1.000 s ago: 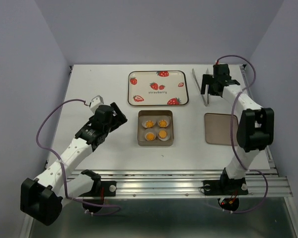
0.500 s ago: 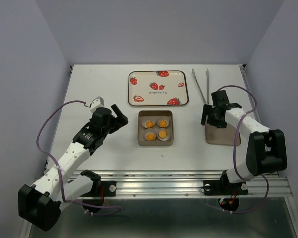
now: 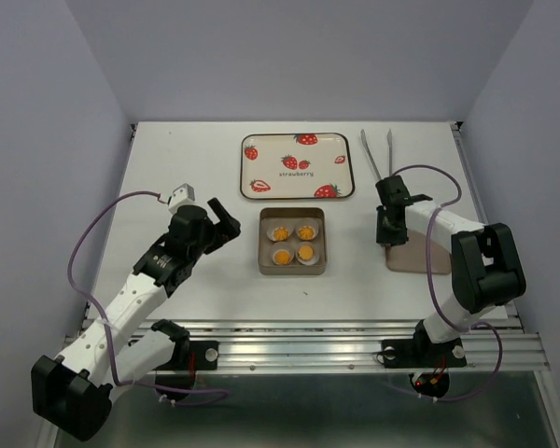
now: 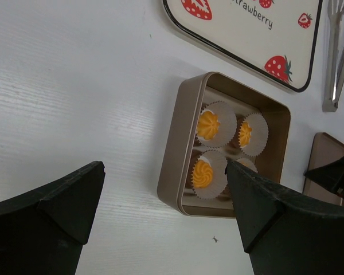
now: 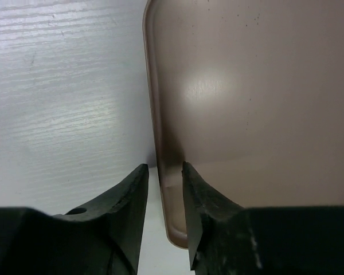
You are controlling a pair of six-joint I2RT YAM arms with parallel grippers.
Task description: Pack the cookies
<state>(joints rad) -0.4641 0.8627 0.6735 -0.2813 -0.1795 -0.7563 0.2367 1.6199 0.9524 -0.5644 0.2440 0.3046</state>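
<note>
Table [image 3: 168, 168] layout, top view:
- A square tin [image 3: 265, 245] sits at the middle of the table.
- The strawberry tray [image 3: 275, 147] lies just beyond the tin, on the far side.
- The tongs [image 3: 378, 159] lie far right, beside the tray.
- A flat brown lid [image 3: 420, 257] lies right of the tin, apart from it.

Cookies [image 3: 281, 232]:
- All four are inside the tin in a two-by-two block.
- Each sits in a white paper cup [image 4: 228, 117].
- In the left wrist view the cookies [image 4: 208, 125] show orange swirled tops. The fourth is partly hidden behind a finger.
- The tin [image 4: 178, 149] is uncovered.

Left end effector [image 3: 226, 221]:
- It is released, with the fingers spread wide and nothing between them.
- It hangs over bare table left of the tin and points toward it.
- In its own camera the end effector [image 4: 165, 167] frames the tin's near-left side. The tongs [image 4: 338, 51] and a corner of the tray appear at the top edge.

Right end effector [image 3: 385, 237]:
- It is at the lid's left edge, near the near-left corner.
- In the right wrist view the end effector [image 5: 163, 169] straddles the rim of the lid [image 5: 252, 103]. One finger is over the table and the other over the lid's inner face.
- The fingers are only narrowly parted.
- A sliver of white table shows between the outer finger and the rim, so it is not clenched on the lid.
- The lid lies flat on the table.
</note>
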